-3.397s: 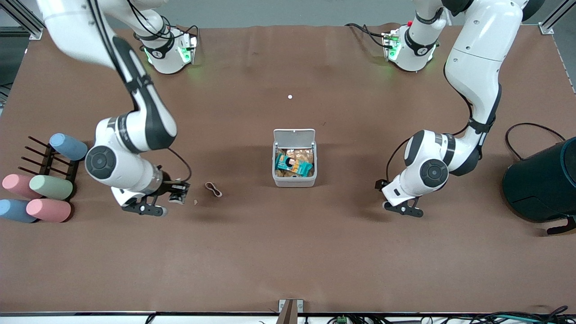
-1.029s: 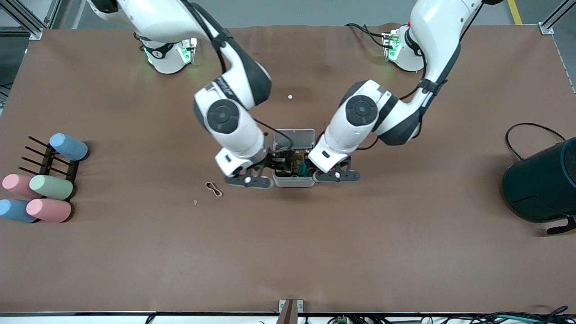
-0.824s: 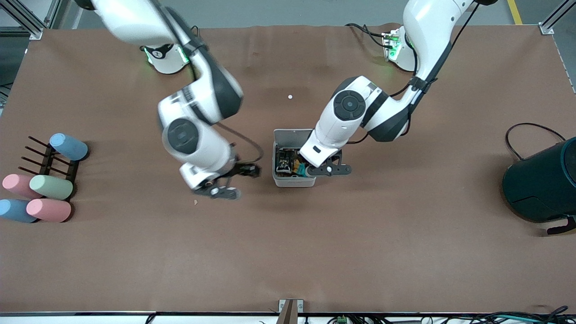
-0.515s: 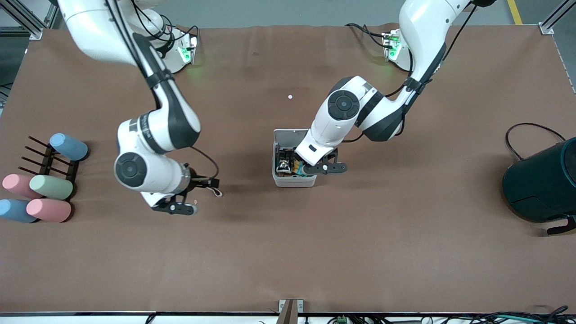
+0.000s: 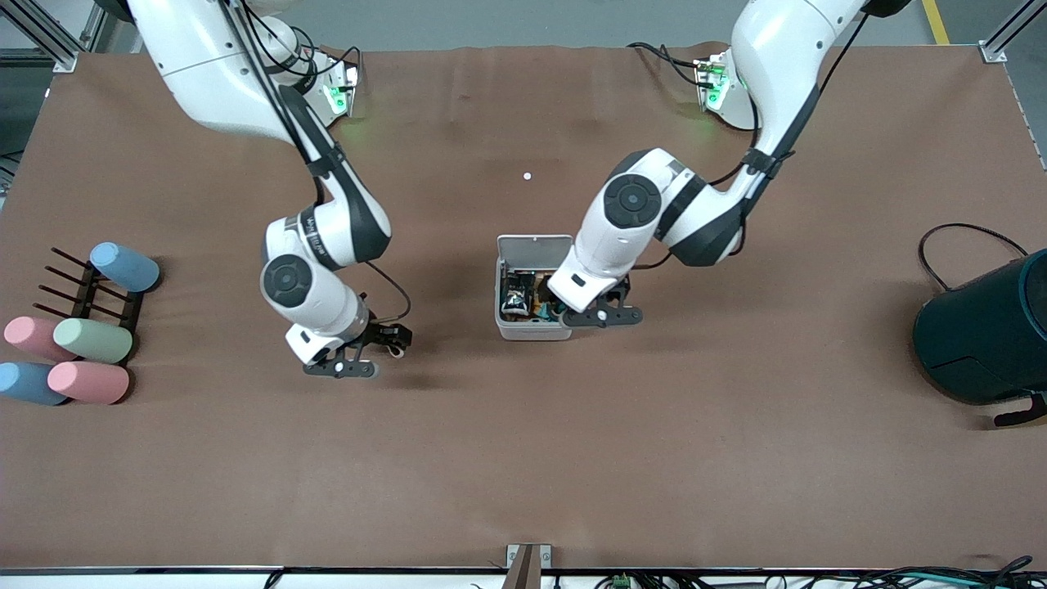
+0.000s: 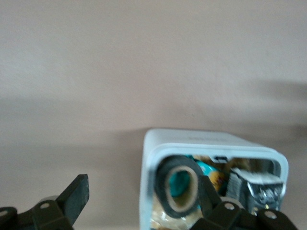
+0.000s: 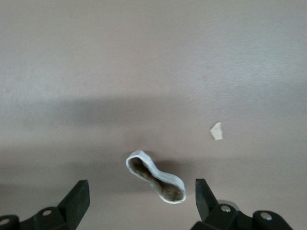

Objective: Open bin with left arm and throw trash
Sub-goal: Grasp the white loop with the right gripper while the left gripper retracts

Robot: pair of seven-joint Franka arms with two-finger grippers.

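Observation:
The white bin [image 5: 532,330] stands mid-table with its lid [image 5: 534,245] up. In it lie the black wrapper [image 5: 514,301] and other packets. The left wrist view shows the bin [image 6: 211,143] with the black tape roll [image 6: 177,187] and the wrapper [image 6: 249,184] inside. My left gripper [image 5: 601,316] is open and is held above the bin's edge at the left arm's end [image 6: 142,201]. My right gripper [image 5: 343,368] is open, low over the tan rubber band [image 7: 156,177], which lies on the table between its fingers [image 7: 79,199].
A tiny tan scrap [image 7: 217,131] lies near the band. A rack of pastel cylinders [image 5: 74,327] stands at the right arm's end. A big dark teal cylinder [image 5: 981,327] with a cable stands at the left arm's end. A white dot [image 5: 527,176] lies toward the bases.
My right gripper carried the black wrapper to the bin, left it there and swung back over the rubber band. My left gripper came to the bin and shifted slightly at its wall.

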